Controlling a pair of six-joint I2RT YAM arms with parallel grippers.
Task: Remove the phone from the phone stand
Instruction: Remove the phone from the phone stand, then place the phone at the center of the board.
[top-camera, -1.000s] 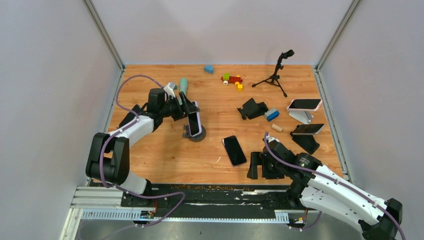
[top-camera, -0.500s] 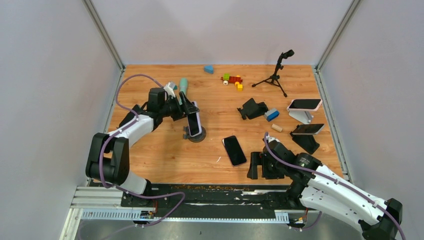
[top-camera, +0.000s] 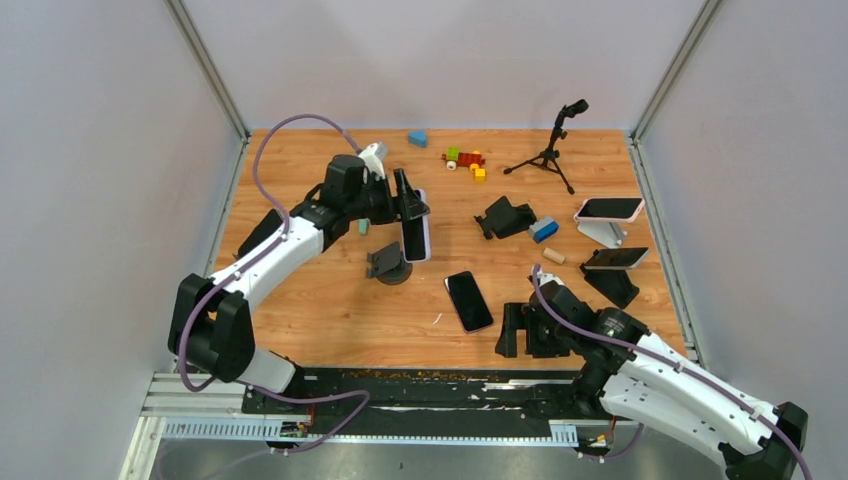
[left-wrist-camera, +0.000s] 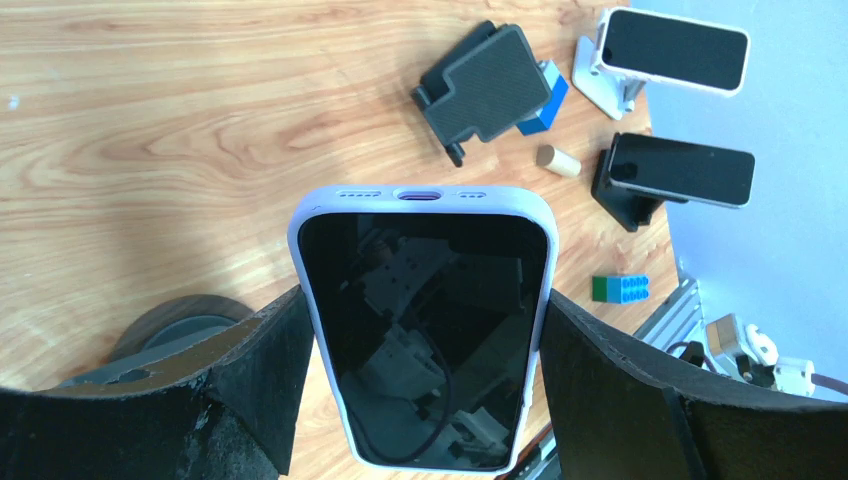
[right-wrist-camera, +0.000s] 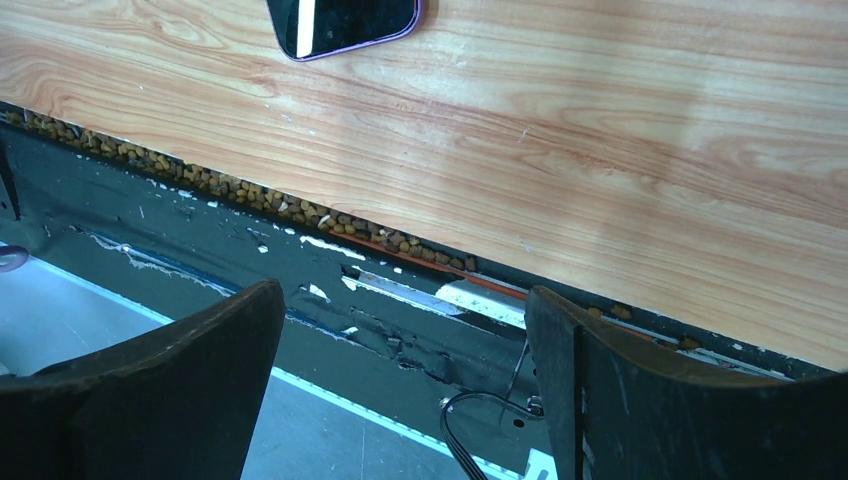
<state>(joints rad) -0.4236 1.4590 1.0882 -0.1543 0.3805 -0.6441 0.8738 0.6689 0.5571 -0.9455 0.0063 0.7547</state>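
- Wooden table (top-camera: 330, 320) walled in by plain grey panels, with both arm bases at the near edge.
- Left gripper (top-camera: 410, 205) reaches to the middle of the table, left of centre. We see its jaws closed onto the long sides of the phone (top-camera: 417, 242), one on each side.
- From the left wrist, the phone (left-wrist-camera: 425, 320) has a white case and dark screen. It sits between the two black fingers (left-wrist-camera: 250, 380), with its port end pointing toward the camera.
- Phone stand (top-camera: 388, 263) rests on the table just left of the held phone, and its cradle holds nothing. The phone looks clear of it. The wrist view catches only the stand's round base (left-wrist-camera: 170, 325), partly behind a finger.
- Right gripper (top-camera: 520, 331) hangs over the near edge, right of centre. Its fingers (right-wrist-camera: 160, 380) are spread wide with nothing between them.
- A dark phone (top-camera: 468, 300) lies flat and screen up, near and right of the stand and well apart from both grippers. Its corner shows at the top of the right wrist view (right-wrist-camera: 345, 22).
- On the right side we note a folded black holder (top-camera: 505, 216), a blue block (top-camera: 543, 229) and a cork piece (top-camera: 553, 256).
- Also there, a white stand (top-camera: 608, 232) and a black stand (top-camera: 614, 285) each carry a phone.
- At the far edge are a small tripod (top-camera: 552, 145), some toy bricks (top-camera: 465, 160) and a blue wedge (top-camera: 417, 138).
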